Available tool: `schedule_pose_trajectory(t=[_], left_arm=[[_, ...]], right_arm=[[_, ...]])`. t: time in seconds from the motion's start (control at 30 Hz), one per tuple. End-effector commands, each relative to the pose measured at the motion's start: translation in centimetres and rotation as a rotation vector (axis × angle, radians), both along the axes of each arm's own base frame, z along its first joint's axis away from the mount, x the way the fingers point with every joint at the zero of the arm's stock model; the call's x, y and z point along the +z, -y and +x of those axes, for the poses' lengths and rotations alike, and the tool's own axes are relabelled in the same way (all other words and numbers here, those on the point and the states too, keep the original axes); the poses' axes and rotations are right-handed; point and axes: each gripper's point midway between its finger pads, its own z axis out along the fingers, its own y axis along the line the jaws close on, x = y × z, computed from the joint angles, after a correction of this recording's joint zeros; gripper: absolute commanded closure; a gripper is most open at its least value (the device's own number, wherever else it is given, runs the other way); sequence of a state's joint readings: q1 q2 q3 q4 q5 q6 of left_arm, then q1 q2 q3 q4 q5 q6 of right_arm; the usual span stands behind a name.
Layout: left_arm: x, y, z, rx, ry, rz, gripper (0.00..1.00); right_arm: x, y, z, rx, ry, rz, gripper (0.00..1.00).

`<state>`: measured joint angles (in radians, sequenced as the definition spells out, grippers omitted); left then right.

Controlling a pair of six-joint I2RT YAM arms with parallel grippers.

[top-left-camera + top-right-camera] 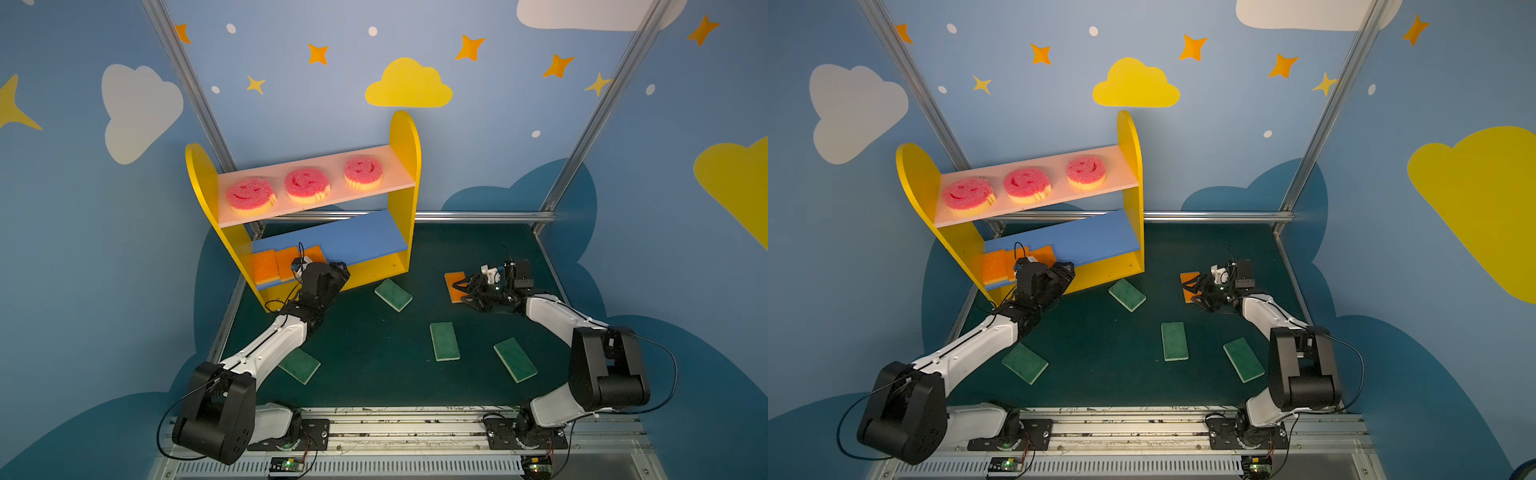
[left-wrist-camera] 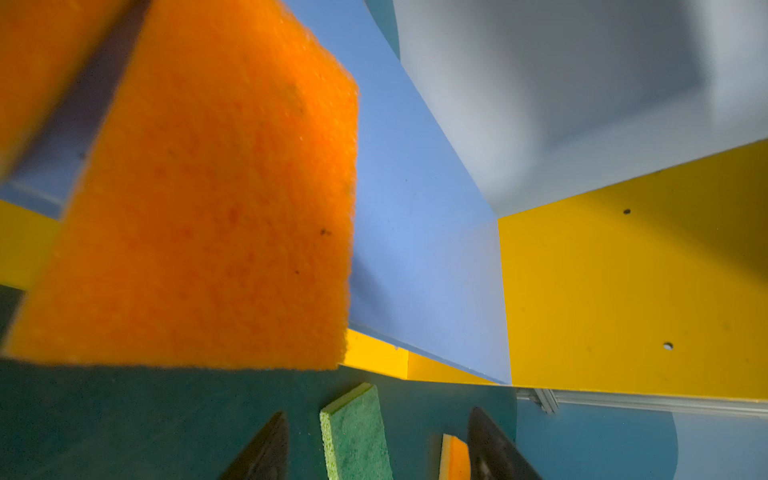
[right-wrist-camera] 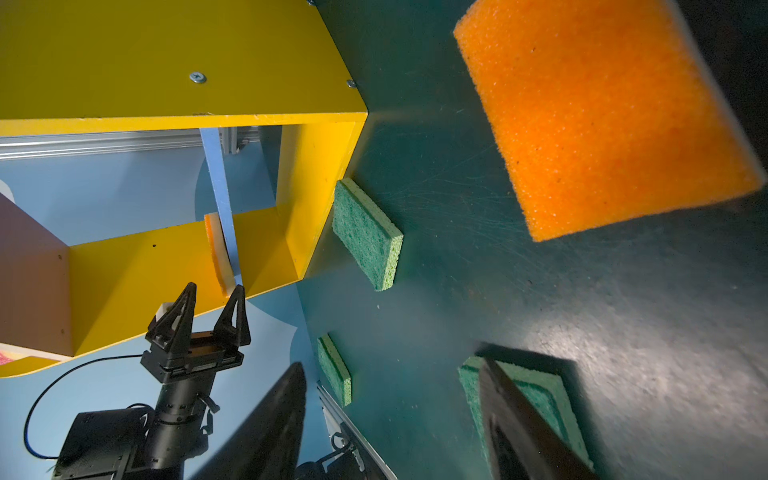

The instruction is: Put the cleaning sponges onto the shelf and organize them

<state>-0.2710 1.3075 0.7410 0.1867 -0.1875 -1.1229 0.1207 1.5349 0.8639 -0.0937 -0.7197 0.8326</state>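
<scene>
The loose orange sponge [image 1: 452,282] lies flat on the green mat [image 1: 374,382], out to the right of the shelf [image 1: 405,137] and well apart from it. It is the only orange one not yet shelved. The right gripper [image 1: 462,292] is right at it, fingers spread wide with nothing between them. In the right wrist view the sponge lies ahead of the fingertips, not yet inside the gap. Its long axis seems to run away from me toward the back wall, though the gripper hides part of it. I judge the jaws would close across the short width, the easier bite.

Three more orange sponges [image 1: 264,266] lie side by side at the left end of the blue lower board [image 1: 361,237]. The left gripper [image 3: 215,291] is at that board's front edge, fingers parted and holding nothing. It is much farther from the loose sponge, so this pick belongs to the right arm, with the open stretch of blue board as the target.

Three pink smiley sponges [image 1: 306,185] fill the pink upper board, and four green sponges [image 1: 393,294] lie scattered on the mat.
</scene>
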Motion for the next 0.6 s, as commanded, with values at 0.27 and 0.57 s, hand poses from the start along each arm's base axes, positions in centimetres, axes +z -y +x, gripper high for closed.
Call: schedule_pose_trajectory(t=[0.27, 0.57], left_arm=[[0.9, -3.6, 1.1, 0.074, 0.009, 0.057, 0.32], [1.1, -4.0, 2.1, 0.071, 0.005, 0.063, 0.32]], right_arm=[[-0.8, -0.2, -0.4, 0.014, -0.019, 0.005, 0.35], [-0.5, -0.2, -0.3, 0.016, -0.018, -0.001, 0.35]])
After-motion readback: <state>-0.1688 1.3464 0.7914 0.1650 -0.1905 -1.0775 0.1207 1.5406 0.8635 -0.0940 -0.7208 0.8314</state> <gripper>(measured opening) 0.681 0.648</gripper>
